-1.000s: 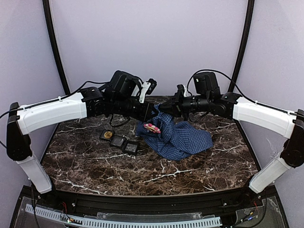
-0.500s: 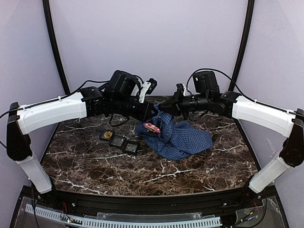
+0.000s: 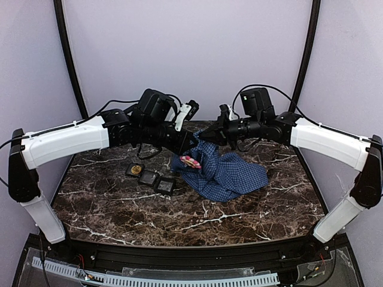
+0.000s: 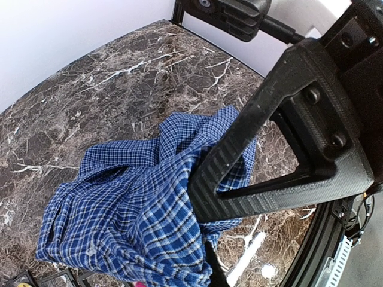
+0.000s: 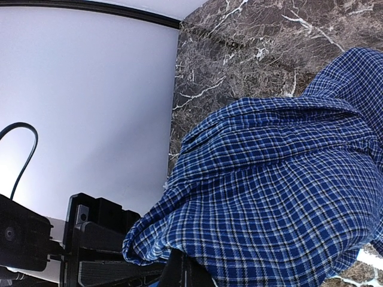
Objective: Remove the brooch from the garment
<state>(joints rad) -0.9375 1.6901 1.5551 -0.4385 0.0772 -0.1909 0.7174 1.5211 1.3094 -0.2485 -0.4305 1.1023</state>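
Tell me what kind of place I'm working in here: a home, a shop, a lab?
Most likely a robotics lab test cell: a dark marble-patterned tabletop enclosed by plain lilac wall panels and black curved frame poles, with two white-and-black arms bolted at its near edge.

The table (image 3: 119, 203) is a dark brown slab with a marble pattern and white veins. A blue checked shirt (image 3: 230, 176) lies crumpled on it below the right gripper (image 3: 206, 136) and spreads out toward that arm's side. Its upper fold rises off the slab to where the two grippers meet. A black tray (image 3: 154, 177) with three slots lies flat below the left gripper (image 3: 191, 142), on that arm's side. It is just beside the shirt's edge. A gold round piece (image 3: 136, 170) sits in the slot farthest from the shirt.
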